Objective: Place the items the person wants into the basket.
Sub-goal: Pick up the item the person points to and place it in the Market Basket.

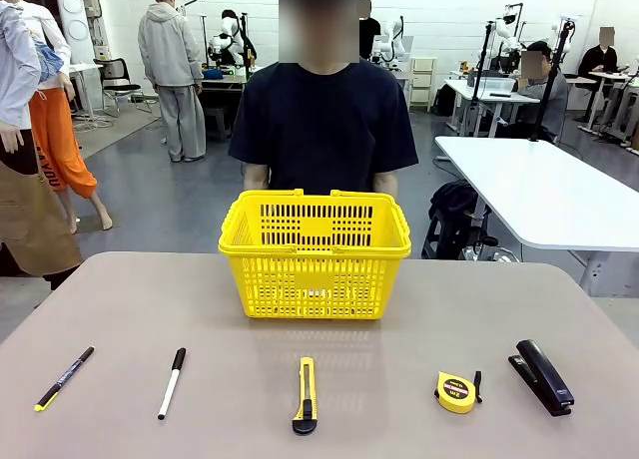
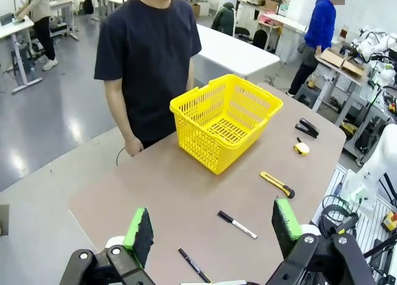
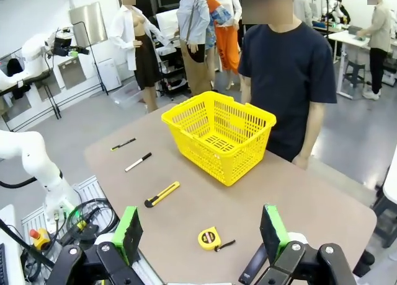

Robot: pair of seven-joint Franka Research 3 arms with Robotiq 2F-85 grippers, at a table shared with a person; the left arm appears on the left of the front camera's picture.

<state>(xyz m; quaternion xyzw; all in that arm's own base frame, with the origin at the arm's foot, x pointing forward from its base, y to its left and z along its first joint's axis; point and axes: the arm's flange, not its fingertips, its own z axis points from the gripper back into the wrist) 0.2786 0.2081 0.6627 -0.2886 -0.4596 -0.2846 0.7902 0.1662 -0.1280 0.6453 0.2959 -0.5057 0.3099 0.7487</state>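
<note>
The yellow basket (image 1: 315, 254) stands at the table's far middle, in front of the person (image 1: 324, 120) in a dark T-shirt, whose hands hang at the table's far edge. Along the near edge lie a white marker with black cap (image 1: 172, 382), a yellow-and-black utility knife (image 1: 306, 394) and a round yellow tape measure (image 1: 455, 392). My left gripper (image 2: 211, 226) hangs open high above the table, with the marker (image 2: 237, 225), knife (image 2: 277, 184) and basket (image 2: 226, 121) below. My right gripper (image 3: 201, 229) is open too, above the tape measure (image 3: 209, 238), with the knife (image 3: 162, 194) farther left.
A thin black pen with yellow tip (image 1: 63, 378) lies at the near left. A black stapler (image 1: 541, 376) lies at the near right. A white table (image 1: 544, 190) stands behind on the right. Other people stand in the room behind.
</note>
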